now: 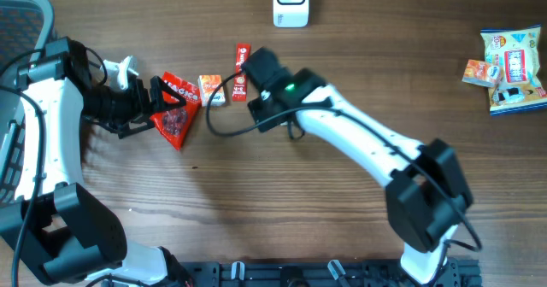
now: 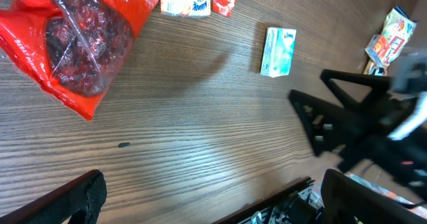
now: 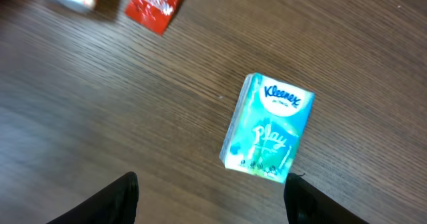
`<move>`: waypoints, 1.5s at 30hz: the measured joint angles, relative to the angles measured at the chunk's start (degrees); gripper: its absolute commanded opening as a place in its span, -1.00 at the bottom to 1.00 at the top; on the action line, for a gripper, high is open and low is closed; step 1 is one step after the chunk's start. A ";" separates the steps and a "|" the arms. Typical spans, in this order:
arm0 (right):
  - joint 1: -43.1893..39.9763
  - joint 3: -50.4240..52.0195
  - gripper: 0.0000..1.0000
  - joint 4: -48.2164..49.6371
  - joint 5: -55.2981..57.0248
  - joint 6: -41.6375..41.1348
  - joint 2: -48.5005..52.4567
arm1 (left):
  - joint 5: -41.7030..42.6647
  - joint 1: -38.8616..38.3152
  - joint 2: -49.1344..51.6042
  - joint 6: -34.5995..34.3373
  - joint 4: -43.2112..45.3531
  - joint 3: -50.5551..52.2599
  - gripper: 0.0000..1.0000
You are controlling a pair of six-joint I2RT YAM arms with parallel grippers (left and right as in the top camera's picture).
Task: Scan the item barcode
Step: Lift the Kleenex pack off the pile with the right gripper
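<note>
Both pincers are released: the right pincer (image 3: 212,182) hovers over the tissue pack (image 3: 270,131), which lies flat on the table (image 3: 80,117) left of centre, and the left pincer (image 1: 152,108) gapes beside the red bag (image 1: 175,112). No barcode shows on the pack's upper face, so a pick could bring it to the white scanner (image 1: 291,2) at the far edge with the code turned away, or only push this flat pack aside.

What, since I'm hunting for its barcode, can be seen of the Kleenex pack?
The Kleenex pack is a small rectangular pocket-tissue packet in glossy teal-and-white soft wrap, printed "Kleenex" and "Play". It lies flat, logo face up, slightly askew on the wooden table, apart from the red packet. It looks intact. No barcode shows on this face.
</note>
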State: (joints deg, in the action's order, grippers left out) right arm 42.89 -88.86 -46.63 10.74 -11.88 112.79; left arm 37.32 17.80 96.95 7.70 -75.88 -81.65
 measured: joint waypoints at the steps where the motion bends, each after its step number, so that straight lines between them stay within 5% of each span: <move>1: 0.55 0.00 0.40 0.04 1.09 0.00 0.85 | 0.00 0.00 0.00 0.00 0.00 0.00 1.00; 12: 1.27 0.00 0.31 0.17 6.91 -0.26 9.49 | 0.00 0.00 0.00 0.00 0.00 0.00 1.00; 30: 0.94 0.00 -0.32 0.94 12.72 -1.51 9.53 | 0.00 0.00 0.00 0.00 0.00 0.00 1.00; 32: 0.85 0.07 -0.45 1.31 12.74 -1.51 9.53 | 0.00 0.00 0.00 0.00 0.00 0.00 1.00; 35: 0.76 0.94 -0.91 1.95 12.87 -2.38 9.53 | 0.00 0.00 0.00 0.00 0.00 0.00 1.00; 45: 0.68 0.11 -0.92 -0.59 10.43 -3.50 9.53 | 0.00 0.00 0.00 0.00 0.00 0.00 1.00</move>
State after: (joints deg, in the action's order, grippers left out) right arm 43.57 -88.75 -47.22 21.17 -15.38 122.32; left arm 37.32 17.80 96.95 7.70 -75.88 -81.65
